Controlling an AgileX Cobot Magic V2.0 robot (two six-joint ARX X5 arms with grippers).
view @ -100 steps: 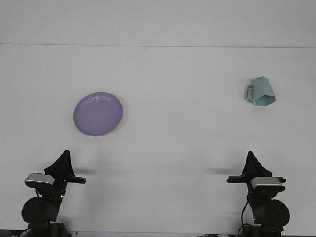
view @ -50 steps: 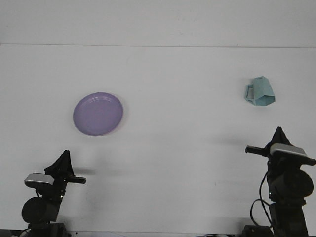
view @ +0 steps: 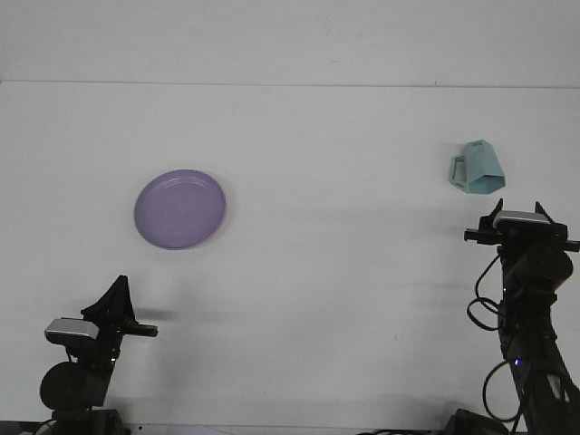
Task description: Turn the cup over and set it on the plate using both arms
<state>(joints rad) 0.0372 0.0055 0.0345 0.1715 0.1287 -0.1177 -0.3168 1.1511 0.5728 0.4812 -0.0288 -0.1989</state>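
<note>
Big white table [view: 308, 299], mostly bare, back edge running straight across the top of the view, near edge down by the arm bases. Purple plate [view: 180, 208] sitting flat on the left half, well in from every edge, open surface all around it. Teal cup [view: 478, 169] way over on the right half, well apart from the plate, with a wide stretch of bare table between the two. Lying tipped on its side rather than upright — faceted body, long axis running roughly from upper left to lower right, wider end toward the camera and slightly right, handle sticking out on the left side. Can't say for sure from here which end is the mouth. Right gripper [view: 514, 214] raised above the table just below the cup in the view, a small gap between them, not touching; pointing away from the camera, fingers apart. Left gripper [view: 116, 294] low near the front edge, below the plate and well short of it — narrow dark wedge seen end-on, can't tell the finger state.
</note>
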